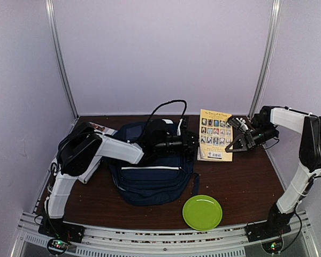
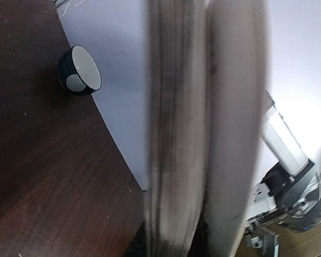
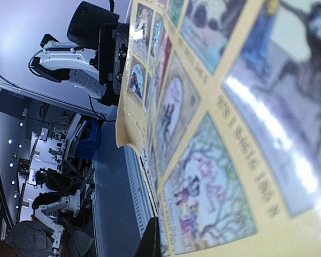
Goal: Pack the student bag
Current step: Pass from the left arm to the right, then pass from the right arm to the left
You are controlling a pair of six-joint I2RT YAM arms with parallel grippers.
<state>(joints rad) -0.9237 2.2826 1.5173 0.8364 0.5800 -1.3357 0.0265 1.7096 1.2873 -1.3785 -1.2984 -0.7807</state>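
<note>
Top view: student bag point(image 1: 150, 179) lies flat mid-table, book point(image 1: 215, 131) held upright just right of it, right gripper point(image 1: 234, 134) clamped on its right edge, left gripper point(image 1: 192, 142) at the left edge, likely a handover; left wrist: blurred pages down the middle, its opening can't be told; right wrist: cover fills frame, so the pinch sits close.
</note>
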